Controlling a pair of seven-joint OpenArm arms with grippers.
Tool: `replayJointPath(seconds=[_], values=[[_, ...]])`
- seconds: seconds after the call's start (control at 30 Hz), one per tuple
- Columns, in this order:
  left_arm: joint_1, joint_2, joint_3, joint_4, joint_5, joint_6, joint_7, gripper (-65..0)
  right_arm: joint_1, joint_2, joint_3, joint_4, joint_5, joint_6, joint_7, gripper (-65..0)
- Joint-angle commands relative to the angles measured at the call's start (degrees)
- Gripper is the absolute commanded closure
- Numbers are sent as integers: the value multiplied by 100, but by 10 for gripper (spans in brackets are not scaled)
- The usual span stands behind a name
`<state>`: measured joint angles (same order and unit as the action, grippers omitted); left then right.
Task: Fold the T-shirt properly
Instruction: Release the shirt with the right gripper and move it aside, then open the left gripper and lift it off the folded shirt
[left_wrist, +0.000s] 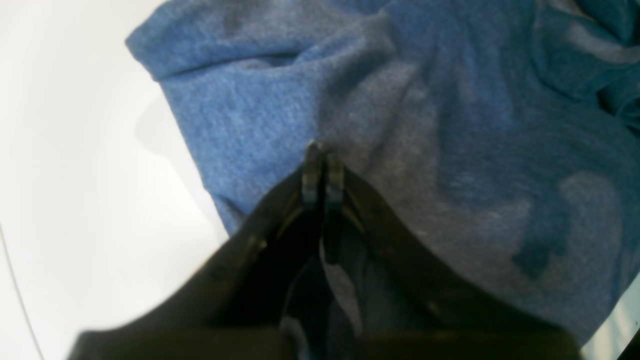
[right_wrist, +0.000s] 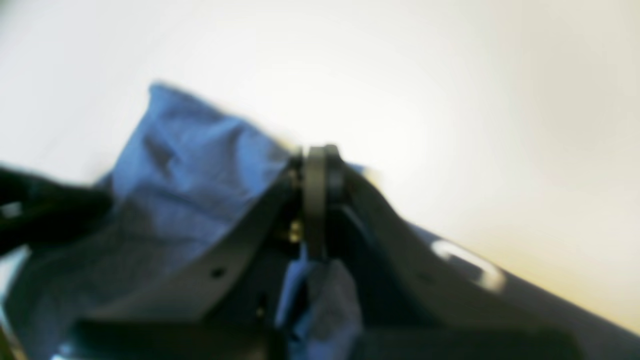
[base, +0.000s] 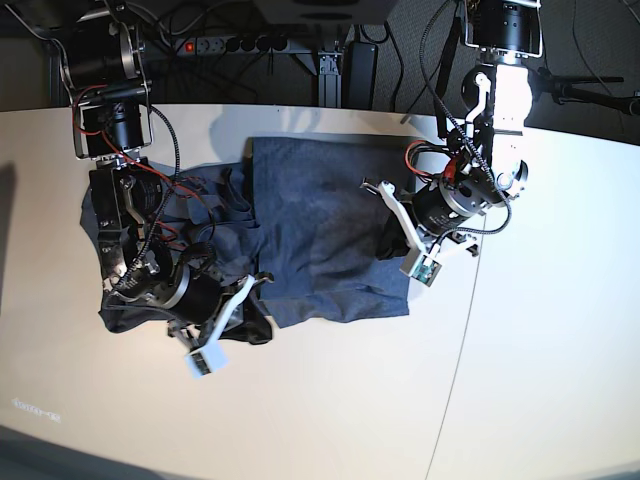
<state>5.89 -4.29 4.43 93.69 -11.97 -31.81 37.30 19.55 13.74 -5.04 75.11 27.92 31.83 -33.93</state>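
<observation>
The slate-blue T-shirt (base: 320, 240) lies partly spread on the table, its left part bunched under the arm on the left. In the left wrist view it (left_wrist: 280, 100) fills most of the frame, with pale patches showing faintly on the cloth. My left gripper (left_wrist: 322, 155) is shut and empty above the shirt at its right edge and also shows in the base view (base: 390, 222). My right gripper (right_wrist: 317, 167) is shut and empty. It is at the shirt's lower left in the base view (base: 252, 287).
The pale table (base: 330, 400) has a seam (base: 460, 340) running down its right part. Cables and a power strip (base: 250, 42) lie behind the back edge. Red and black wires (base: 160, 210) hang along the arm on the left, over the bunched cloth.
</observation>
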Motion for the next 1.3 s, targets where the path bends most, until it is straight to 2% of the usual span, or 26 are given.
replayJointPath(seconds=[0.0, 0.23, 0.43, 0.47, 0.6, 0.67, 0.93, 1.13, 1.27], values=[[-76, -2, -7, 96, -72, -144, -101, 0, 153, 175, 236, 101, 203, 9, 55, 0], [-76, -7, -7, 96, -70, -146, -70, 0, 151, 1086, 1272, -59, 752, 7, -507, 0], [-76, -153, -7, 96, -98, -144, 26, 0, 155, 1812, 1895, -833, 1005, 7, -719, 0], [-76, -186, -7, 96, -118, -144, 26, 0, 153, 1895, 1969, -957, 1003, 7, -796, -32], [-76, -345, -7, 96, -304, -144, 28, 0, 155, 2208, 2057, -1567, 1008, 2, -885, -307], [-79, -356, -7, 96, -358, -144, 109, 0, 153, 2315, 2057, -1856, 1069, 0, -953, -343], [-76, -350, -7, 96, -372, -144, 153, 0, 153, 2315, 2055, -2739, 1665, 17, -1685, -343], [-79, -352, -7, 96, -367, -146, 153, 0, 116, 2153, 2048, -2992, 1714, 39, -1716, -343], [-81, -352, -7, 96, -341, -146, 153, 0, 48, 1906, 1993, -2992, 1711, 52, -1757, -342]])
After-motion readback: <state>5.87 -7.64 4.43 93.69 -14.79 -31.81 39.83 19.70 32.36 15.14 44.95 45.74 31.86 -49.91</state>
